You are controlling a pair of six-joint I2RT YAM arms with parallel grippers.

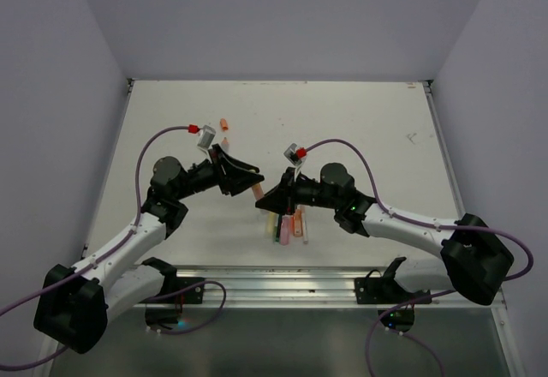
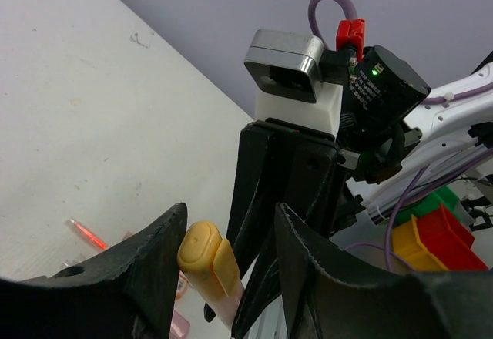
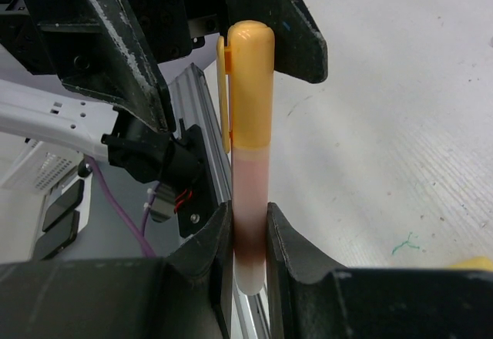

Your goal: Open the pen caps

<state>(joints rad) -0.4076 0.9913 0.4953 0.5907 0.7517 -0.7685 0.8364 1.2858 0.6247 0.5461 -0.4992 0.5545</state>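
Two black two-fingered pincers meet tip to tip above a white table [image 1: 360, 128].

1. Right pincer [image 3: 248, 235]: clenched on a pale pink translucent plastic pen barrel [image 3: 250, 189]. The grip sits low on the barrel, which runs straight out beyond the fingertips.

2. Yellow-orange rounded plastic cap with side clip [image 3: 252, 85]: seated on the far end of that barrel. It lies beyond the right pincer's tips and between the two fingers of the left pincer.

3. Left pincer [image 2: 229, 235]: released, with the jaws standing part-way apart on either side of the cap. In its own wrist view the cap rests against one finger [image 2: 150, 258], and a clear gap shows before the other. It has no grasp on the cap.

4. Several loose chunky highlighter pens [image 1: 287, 225] in yellow, pink and orange: these lie side by side on the table directly under the right pincer, reaching toward its base side.

5. One short stubby orange cap [image 1: 223, 123]: this lies close by an orange-tipped pen on the table, beyond the left pincer and well apart from it.

6. One thin red pen [image 2: 86, 235]: this lies flat on the table, seen past the outer side of the left pincer's finger.
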